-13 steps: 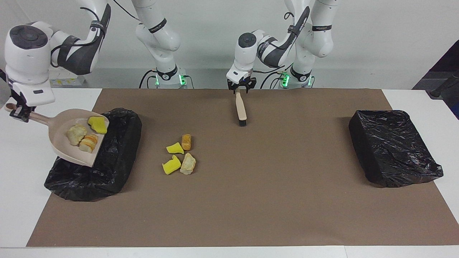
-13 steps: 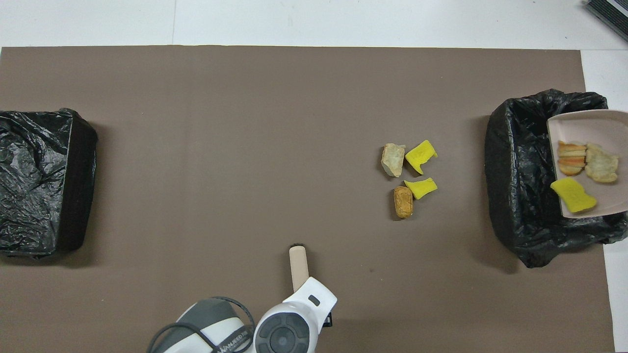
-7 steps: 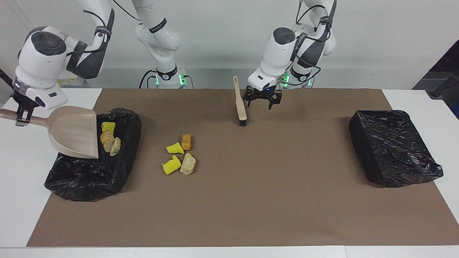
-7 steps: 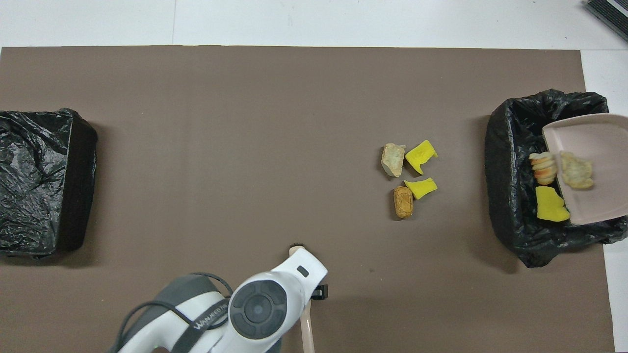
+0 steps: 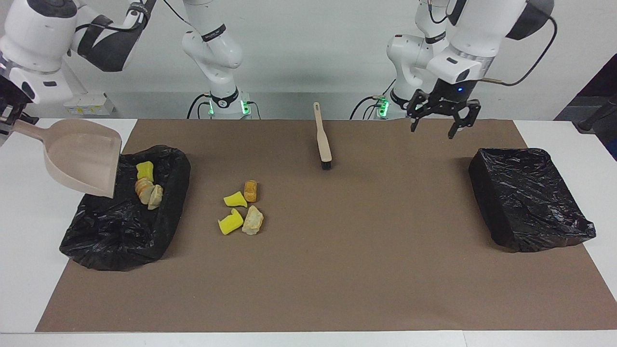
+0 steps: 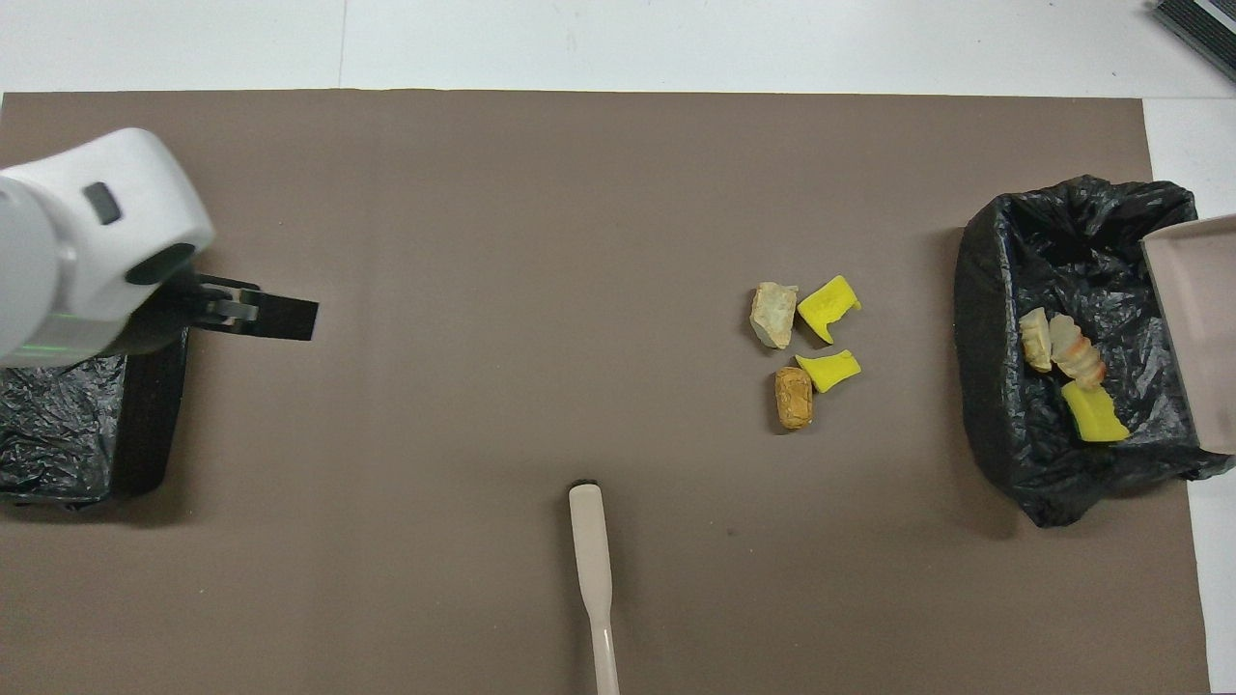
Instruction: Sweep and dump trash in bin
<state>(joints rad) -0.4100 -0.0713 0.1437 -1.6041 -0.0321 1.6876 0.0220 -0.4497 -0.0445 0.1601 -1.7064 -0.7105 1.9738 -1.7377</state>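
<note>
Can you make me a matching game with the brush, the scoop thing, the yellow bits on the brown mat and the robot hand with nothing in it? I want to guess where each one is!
Things:
1. brush
2. dustpan
3. two yellow sponge chunks
4. left gripper

Places or states:
A. lying on the mat among the loose trash pieces
B. empty, jaws open, up in the air near the bin at the left arm's end
C. lying alone on the mat, nobody holding it
D. tipped over the bin at the right arm's end, held by the right gripper

Pairs: 1-C, 2-D, 3-A, 4-B
</note>
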